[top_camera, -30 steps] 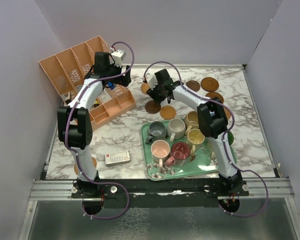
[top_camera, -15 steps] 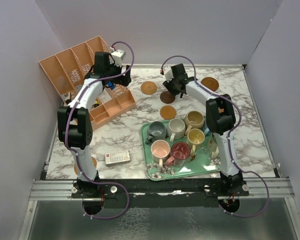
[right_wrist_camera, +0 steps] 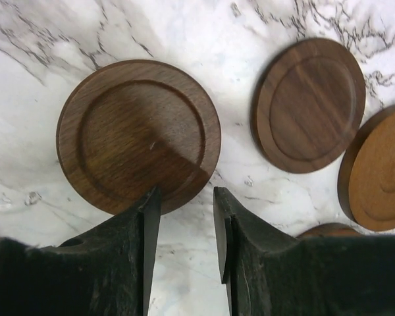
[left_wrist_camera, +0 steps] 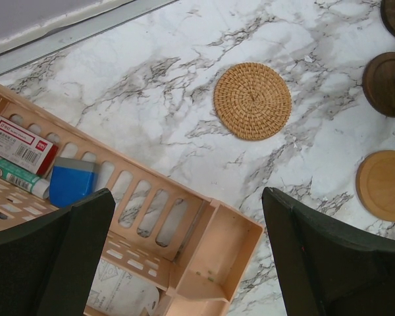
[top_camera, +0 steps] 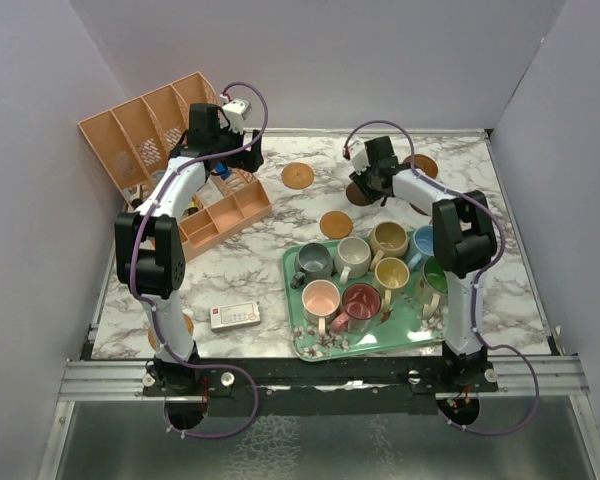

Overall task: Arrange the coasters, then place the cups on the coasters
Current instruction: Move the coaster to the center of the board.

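Right wrist view: your right end effector (right_wrist_camera: 184, 197) has its jaws narrowly apart at the rim of a dark brown coaster (right_wrist_camera: 138, 135) lying flat on the worktop (right_wrist_camera: 184, 26). Your left end effector (left_wrist_camera: 187, 197) gapes wide over the peach organizer (left_wrist_camera: 210, 243).

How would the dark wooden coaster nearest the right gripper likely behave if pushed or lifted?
The dark wooden coaster looks solid, so probably stiff. Lying flat on the smooth marble table, it should slide, not tip.

My top camera overlooks the whole table (top_camera: 250, 262) from behind; both wrist cameras face down close, seemingly sharing 2 dark coasters (right_wrist_camera: 138, 135).
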Controlling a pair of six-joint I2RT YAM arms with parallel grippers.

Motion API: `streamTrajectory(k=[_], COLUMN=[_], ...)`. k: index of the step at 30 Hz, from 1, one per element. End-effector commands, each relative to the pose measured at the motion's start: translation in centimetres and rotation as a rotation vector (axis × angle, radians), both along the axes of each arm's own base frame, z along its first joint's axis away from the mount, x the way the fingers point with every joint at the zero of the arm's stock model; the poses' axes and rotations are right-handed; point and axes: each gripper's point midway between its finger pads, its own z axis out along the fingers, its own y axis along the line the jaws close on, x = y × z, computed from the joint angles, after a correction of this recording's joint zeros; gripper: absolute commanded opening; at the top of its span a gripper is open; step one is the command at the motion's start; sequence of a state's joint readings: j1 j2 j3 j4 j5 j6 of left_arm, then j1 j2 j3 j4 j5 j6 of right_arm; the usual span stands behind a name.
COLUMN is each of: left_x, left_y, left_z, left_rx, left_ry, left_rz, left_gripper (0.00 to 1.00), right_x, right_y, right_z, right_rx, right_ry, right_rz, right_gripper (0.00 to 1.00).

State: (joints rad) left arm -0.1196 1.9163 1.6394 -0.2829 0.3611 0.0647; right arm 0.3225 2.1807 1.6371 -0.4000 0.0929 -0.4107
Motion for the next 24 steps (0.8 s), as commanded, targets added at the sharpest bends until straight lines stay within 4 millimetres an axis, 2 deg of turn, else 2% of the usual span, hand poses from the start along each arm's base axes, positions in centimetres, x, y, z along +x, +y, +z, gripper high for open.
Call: streamTrajectory(k=[1, 7, 15, 24], left_x=[0.0, 0.0, 0.0, 0.0], left_y=[-0.4, -0.4, -0.5, -0.6], left_z=[1.5, 1.3, 1.1, 1.0], left_rx=[-0.031, -0.029, -0.033, -0.035], left_ry=[-0.035, -0.031, -0.026, -0.025], left_rz=[-0.019, -0.021, -0.024, -0.027], left_gripper=[0.99, 0.99, 0.99, 0.99], right_x=[-2.3, -3.1, -3.0, -2.2], right_y=[-3.6, -5.5, -8.9, -10.4], right_z=[-1.9, -1.8, -1.8, -2.2], right_rx=[-0.067, -0.077, -0.092, -0.114], right_ry=[0.082, 0.096, 0.107, 0.108], right_rz=[-0.051, -0.083, -0.141, -0.158], right_gripper=[0.38, 0.36, 0.34, 0.32])
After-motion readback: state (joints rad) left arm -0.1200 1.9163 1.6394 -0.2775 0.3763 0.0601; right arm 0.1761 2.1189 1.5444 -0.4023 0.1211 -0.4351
